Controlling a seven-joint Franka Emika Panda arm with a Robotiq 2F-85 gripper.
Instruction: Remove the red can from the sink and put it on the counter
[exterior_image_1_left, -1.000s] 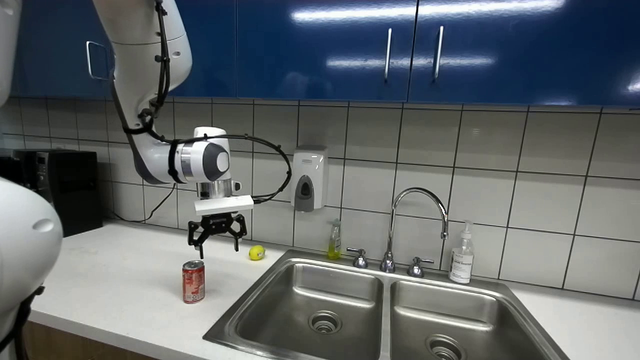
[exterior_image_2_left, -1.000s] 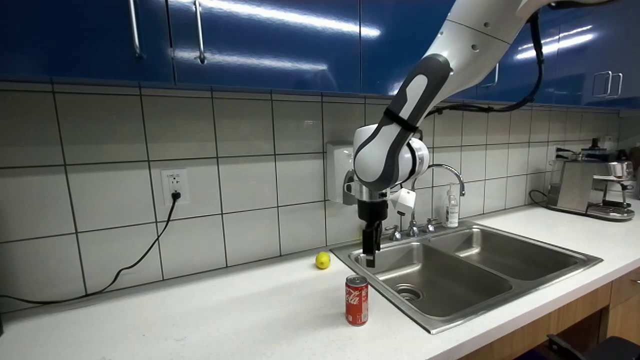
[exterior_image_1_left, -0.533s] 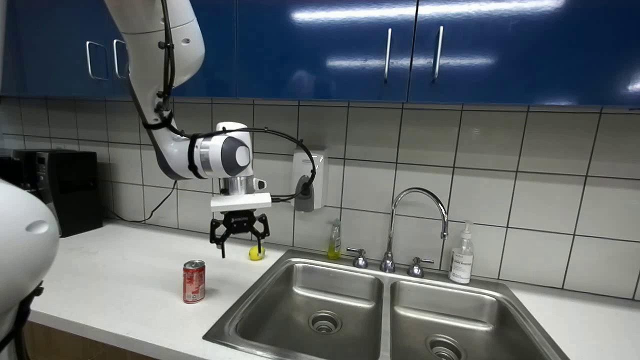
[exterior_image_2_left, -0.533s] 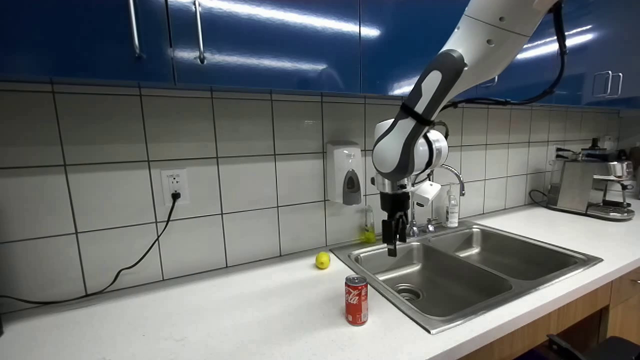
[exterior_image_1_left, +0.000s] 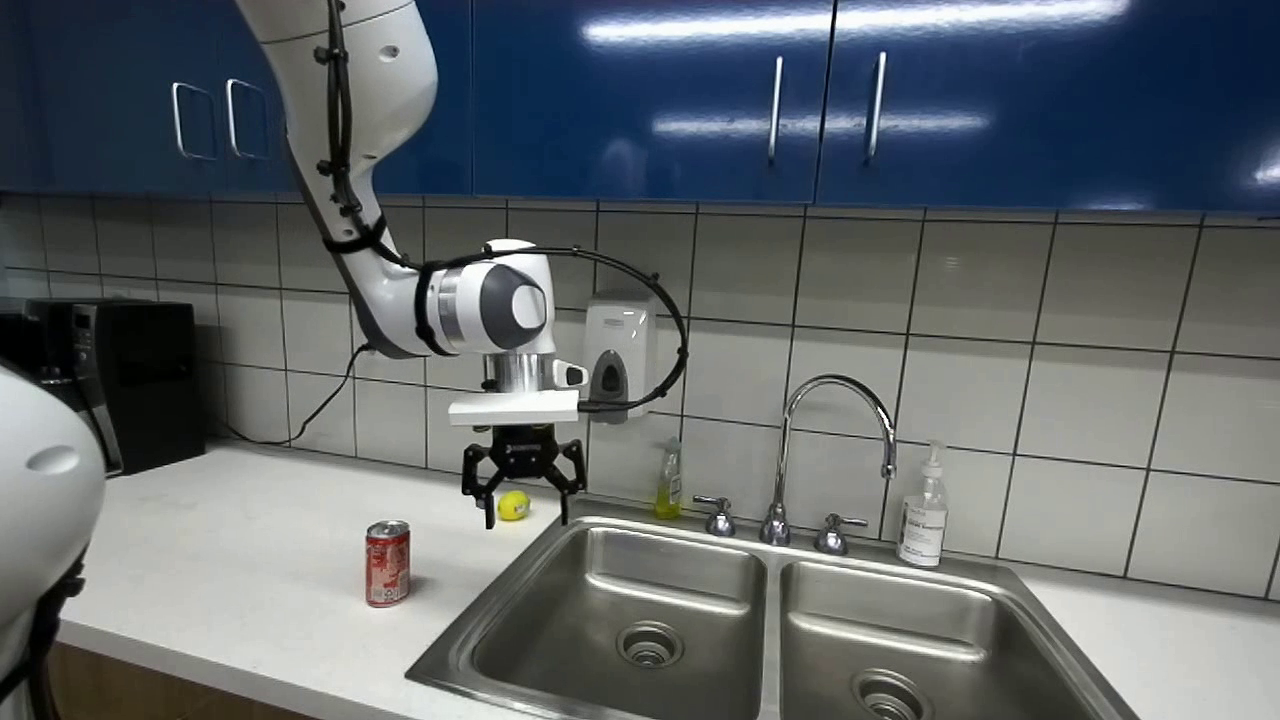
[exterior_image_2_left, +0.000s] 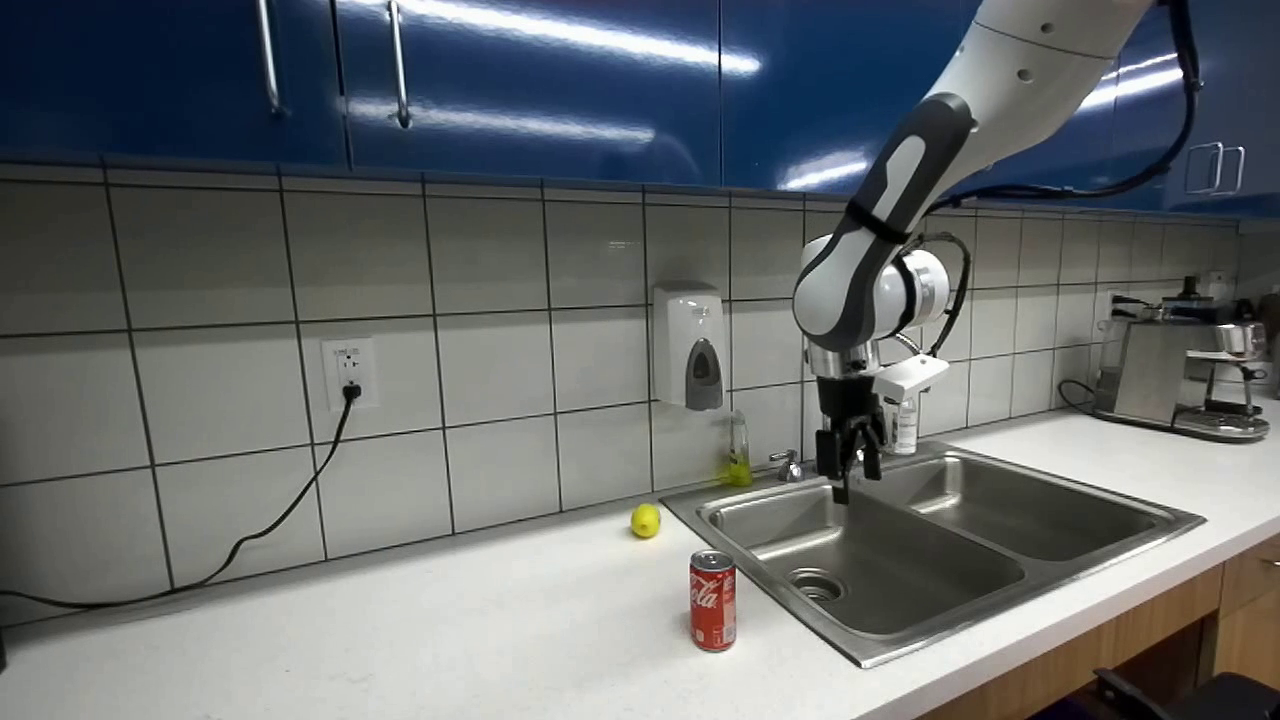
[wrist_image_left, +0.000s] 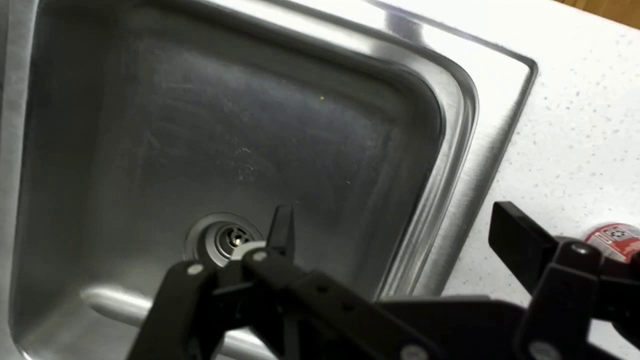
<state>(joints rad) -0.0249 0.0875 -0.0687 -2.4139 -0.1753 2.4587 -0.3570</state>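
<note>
Can (exterior_image_1_left: 388, 563), red, upright, is placed on the counter (exterior_image_1_left: 230, 540) nearer front edge than back, below and well outside the parted, empty jaws of the gripper (exterior_image_1_left: 528, 517) held over the sink (exterior_image_1_left: 770, 630); no grasp seems required.

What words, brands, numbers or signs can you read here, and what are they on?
"ola", after a partly visible letter: red can.
Arrow sign, perhaps recycling: same can, wrist view.
Too small or blurred to read: the can's fine print, and markings on pump bottle, wall dispenser, wall outlet and end effector.
No legible numbers.
</note>
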